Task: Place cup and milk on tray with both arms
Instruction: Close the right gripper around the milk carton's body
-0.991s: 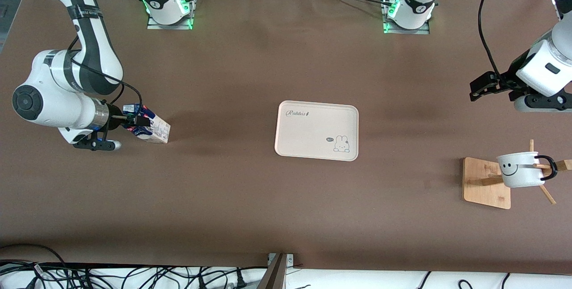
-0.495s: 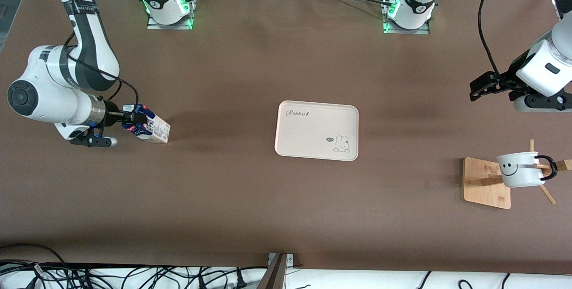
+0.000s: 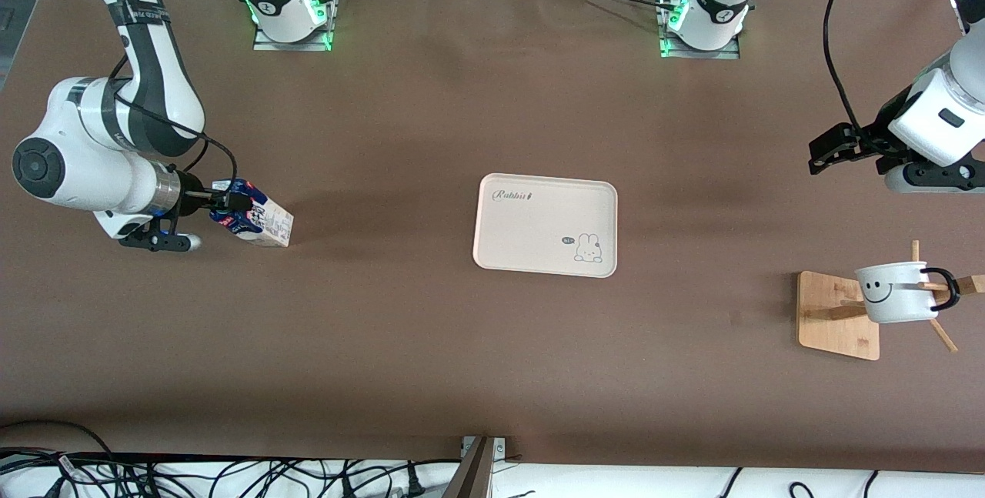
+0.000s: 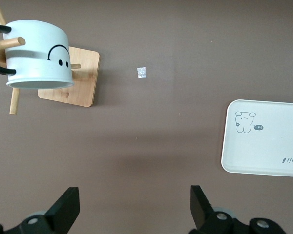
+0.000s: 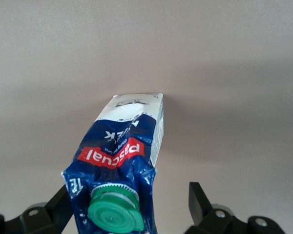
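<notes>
The tray (image 3: 531, 225) lies flat in the middle of the front view, bare, with its bunny drawing at the corner nearest the camera on the left arm's side.

The milk (image 3: 265, 222) stands on the table at mid-height of that frame, well apart from the tray, toward the right arm's end. The right gripper (image 3: 231, 209) is down at the carton's top, reaching in from that end. In the right wrist view the carton's blue crumpled top and green cap (image 5: 113, 210) sit between the fingers: one finger is close against the carton, while the other finger (image 5: 195, 197) stands clear of it with a gap. So the jaws are spread wider than the carton and not clamped on it.

The cup (image 3: 896, 292) hangs by its black handle on a peg of the wooden rack (image 3: 837, 317), low in the frame at the left arm's end, its smiley face turned toward the tray. The left gripper (image 3: 822, 153) waits in the air over bare table, higher in the frame than the rack. In the left wrist view its fingers (image 4: 68, 207) are spread wide and hold nothing. That view also shows a small pale scrap (image 4: 142, 72) on the table between rack and tray.
</notes>
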`<state>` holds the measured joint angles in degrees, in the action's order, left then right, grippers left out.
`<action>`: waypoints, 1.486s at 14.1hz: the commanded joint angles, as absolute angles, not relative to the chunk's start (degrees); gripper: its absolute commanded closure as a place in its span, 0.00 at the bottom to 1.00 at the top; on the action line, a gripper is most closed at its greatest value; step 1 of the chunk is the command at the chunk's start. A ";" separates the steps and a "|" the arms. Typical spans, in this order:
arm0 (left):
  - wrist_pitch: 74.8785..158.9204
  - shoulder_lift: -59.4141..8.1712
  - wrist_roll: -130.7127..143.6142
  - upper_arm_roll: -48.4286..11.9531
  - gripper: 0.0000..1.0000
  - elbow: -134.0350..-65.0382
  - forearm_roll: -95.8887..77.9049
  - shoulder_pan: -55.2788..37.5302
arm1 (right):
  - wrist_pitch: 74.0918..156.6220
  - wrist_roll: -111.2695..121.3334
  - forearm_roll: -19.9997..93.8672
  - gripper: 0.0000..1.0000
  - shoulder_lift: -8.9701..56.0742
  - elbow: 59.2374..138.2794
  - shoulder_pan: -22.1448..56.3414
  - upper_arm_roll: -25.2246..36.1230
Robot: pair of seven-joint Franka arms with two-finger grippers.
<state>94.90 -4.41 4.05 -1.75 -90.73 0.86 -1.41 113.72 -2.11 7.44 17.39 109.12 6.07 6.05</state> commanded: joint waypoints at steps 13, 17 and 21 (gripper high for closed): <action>93.96 -4.83 3.25 -1.93 0.00 -89.21 0.17 -1.32 | 112.41 -2.63 8.09 0.70 15.56 110.83 5.89 5.62; 93.96 -4.83 3.25 -2.02 0.00 -89.21 0.09 -1.32 | 112.41 -2.64 8.35 0.71 15.56 110.66 5.98 5.54; 93.96 -4.83 3.25 -2.02 0.00 -89.21 0.09 -1.41 | 111.19 -3.42 8.52 0.71 12.06 110.48 5.98 5.10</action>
<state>94.90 -4.40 4.05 -1.81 -90.72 0.86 -1.54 112.89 -2.25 7.66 16.52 109.39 6.12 5.60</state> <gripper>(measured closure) 0.000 0.705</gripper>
